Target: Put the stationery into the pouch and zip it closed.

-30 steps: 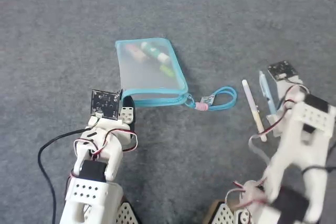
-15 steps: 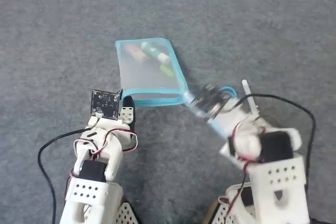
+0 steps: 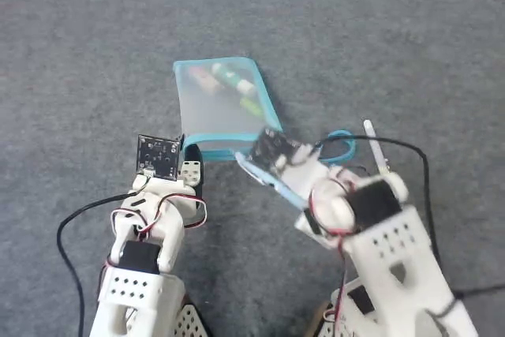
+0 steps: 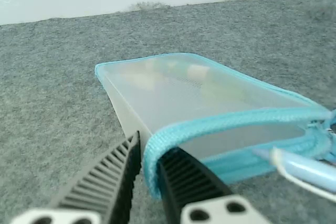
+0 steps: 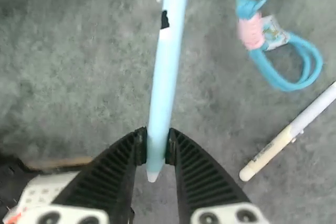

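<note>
High view, pouch (image 3: 221, 112) holding coloured stationery (image 3: 233, 80), left claw (image 4: 149, 148) pinching its rim, right claw (image 5: 155, 135) clamping pen (image 5: 170, 51).

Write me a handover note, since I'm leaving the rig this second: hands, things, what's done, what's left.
Left hand: shut on the blue rim at the mouth of the pouch.
Right hand: shut on the blue pen, held close to the pouch mouth.
Done: some coloured items lie inside the pouch.
Left: blue pen in, loose white pen in, then zip closed.
</note>
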Controlling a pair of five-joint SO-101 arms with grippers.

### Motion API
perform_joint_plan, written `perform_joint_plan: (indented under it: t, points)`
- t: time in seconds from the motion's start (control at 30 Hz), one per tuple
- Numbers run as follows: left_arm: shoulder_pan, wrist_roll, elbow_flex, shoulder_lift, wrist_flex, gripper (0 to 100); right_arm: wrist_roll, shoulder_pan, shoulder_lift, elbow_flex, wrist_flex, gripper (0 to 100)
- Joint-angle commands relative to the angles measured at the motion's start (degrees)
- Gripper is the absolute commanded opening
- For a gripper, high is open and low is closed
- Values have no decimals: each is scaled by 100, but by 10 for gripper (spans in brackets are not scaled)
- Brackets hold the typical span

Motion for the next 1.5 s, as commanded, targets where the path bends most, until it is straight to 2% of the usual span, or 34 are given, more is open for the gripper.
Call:
perform_joint_plan:
  t: [0.0, 0.33, 0.53, 0.7, 0.9, 1.1, 1.2, 1.3, 1.4, 1.47]
  points:
    - [0, -62, -66, 26, -167, 11, -440, -40, 778, -1046, -171, 6]
    - [-18, -62, -75, 26, -167, 11, -1565, -66, 3829, -3833, -4, 6]
    - [-9, -62, -75, 26, -167, 11, -2075, -567, 5209, -5530, 435, 7]
    - [-26, -62, -75, 26, -167, 11, -2110, -1130, 5868, -6470, 593, 25]
    - [-26, -62, -75, 26, -167, 11, -2092, -1174, 6097, -6848, 585, 206]
    - [-26, -62, -57, 26, -246, 11, -2066, -1156, 5727, -6848, 910, 175]
    - [-26, -237, -48, 26, -273, 11, -1899, -840, 5332, -6831, 963, 169]
    - [-26, -290, -40, 26, -273, 11, -1785, -207, 4866, -6708, 980, 166]
    - [-26, -290, -40, 26, -273, 11, -1714, 558, 4374, -6066, 971, 166]
    - [-26, -290, -40, 26, -273, 11, -1389, 1068, 4127, -5380, 945, 166]
